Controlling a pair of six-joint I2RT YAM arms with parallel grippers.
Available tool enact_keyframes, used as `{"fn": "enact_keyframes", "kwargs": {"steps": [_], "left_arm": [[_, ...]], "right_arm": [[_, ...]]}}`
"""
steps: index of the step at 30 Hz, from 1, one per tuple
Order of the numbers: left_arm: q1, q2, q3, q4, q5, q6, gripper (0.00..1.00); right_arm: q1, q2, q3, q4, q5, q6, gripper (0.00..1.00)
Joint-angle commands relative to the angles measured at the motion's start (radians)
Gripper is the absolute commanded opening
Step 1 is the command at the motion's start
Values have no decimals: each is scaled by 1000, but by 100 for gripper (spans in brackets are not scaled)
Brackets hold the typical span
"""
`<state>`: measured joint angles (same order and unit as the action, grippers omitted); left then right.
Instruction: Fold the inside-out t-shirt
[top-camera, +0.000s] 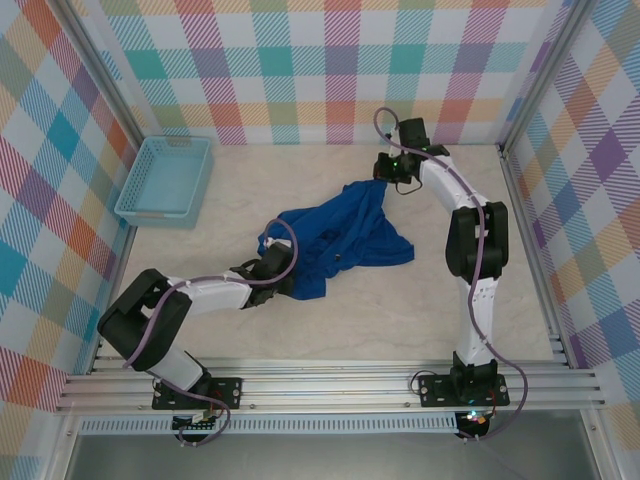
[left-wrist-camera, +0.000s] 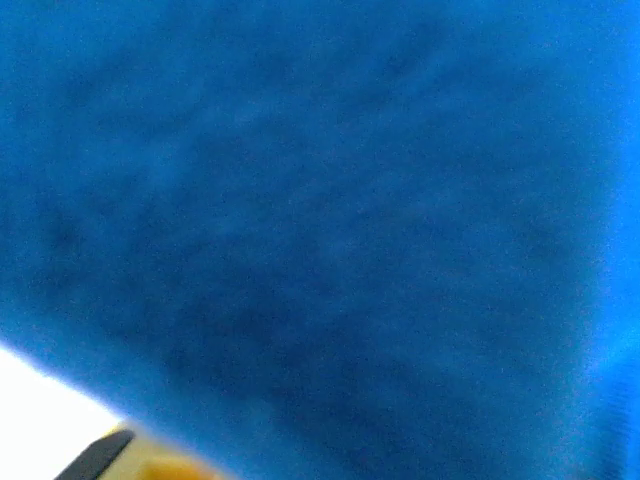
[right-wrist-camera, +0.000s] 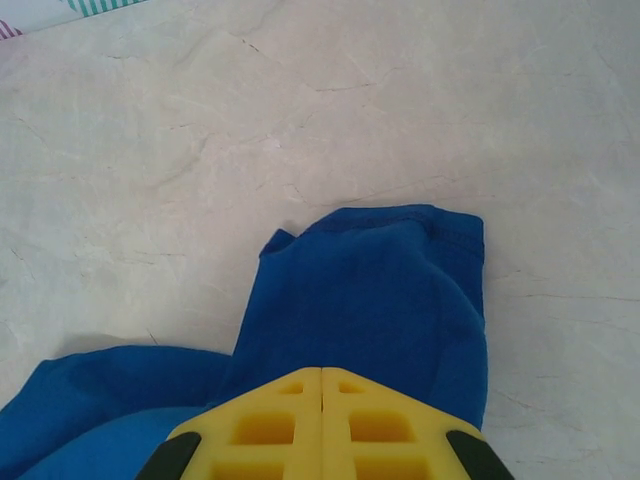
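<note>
My left gripper (top-camera: 283, 278) sits against the near edge of the inside-out t-shirt (top-camera: 335, 235), its grip impossible to tell under cloth, and beyond it my right gripper (top-camera: 385, 182) is clamped on the far corner, so I'd draw them apart evenly, staying low.

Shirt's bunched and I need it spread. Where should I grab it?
Likely the t-shirt's near-right corner, coming from the right: it lies flat on the table, clear of the bunched middle. The right gripper is shut on the far end.
</note>
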<state>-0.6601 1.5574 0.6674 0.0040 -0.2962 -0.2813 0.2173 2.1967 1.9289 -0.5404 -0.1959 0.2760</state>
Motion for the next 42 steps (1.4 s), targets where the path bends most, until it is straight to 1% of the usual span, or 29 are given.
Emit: {"fn": "enact_keyframes", "kwargs": {"steps": [1,3,4,7,9,11,13,14,16,18,21,24,29,31,32,34,38,42], "left_arm": [[18,6,12,19,-25,-5,17],[23,0,0,29,-20,-10,8],[26,-4,-5,32,-24,-13,0],[41,-80,-13,2,-29,-22,0],[57,-212,-11,-41,-37,-33,0],[88,-376,15,-98,-43,-38,0],[137,-516,58,-139,-33,-42,0],[171,-572,90,-153,-20,-44,0],[227,-627,161,-176,-4,-44,0],[261,-647,237,-194,-9,-26,0],[282,-645,359,-220,-39,16,0],[287,-660,468,-242,-55,45,0],[287,-736,613,-263,-56,71,0],[287,-769,671,-274,-53,83,0],[287,-791,702,-315,-54,92,0],[287,-827,751,-343,-56,106,0],[287,-865,850,-421,-29,125,0],[288,-795,924,-496,-37,153,0]], "right_arm": [[-22,-95,-20,14,-11,-16,0],[-25,-112,-30,18,-6,-17,0],[-27,-119,-33,21,-4,-18,0],[-41,-152,-45,18,8,-20,0],[-67,-205,-62,16,4,-13,0],[-96,-307,-105,33,-7,0,0],[-108,-434,-165,72,6,1,0],[-108,-487,-186,84,14,-1,0],[-108,-582,-208,100,1,6,0],[-107,-665,-222,112,-16,10,0],[-107,-771,-228,108,7,-5,0],[-106,-871,-224,105,23,-20,0],[-107,-1033,-200,77,23,-23,0],[-107,-1103,-188,59,45,-33,0],[-107,-1138,-177,43,59,-40,0],[-107,-1196,-152,17,84,-53,0],[-107,-1260,-90,-37,106,-74,0],[-107,-1237,-47,-60,162,-116,0]]}}
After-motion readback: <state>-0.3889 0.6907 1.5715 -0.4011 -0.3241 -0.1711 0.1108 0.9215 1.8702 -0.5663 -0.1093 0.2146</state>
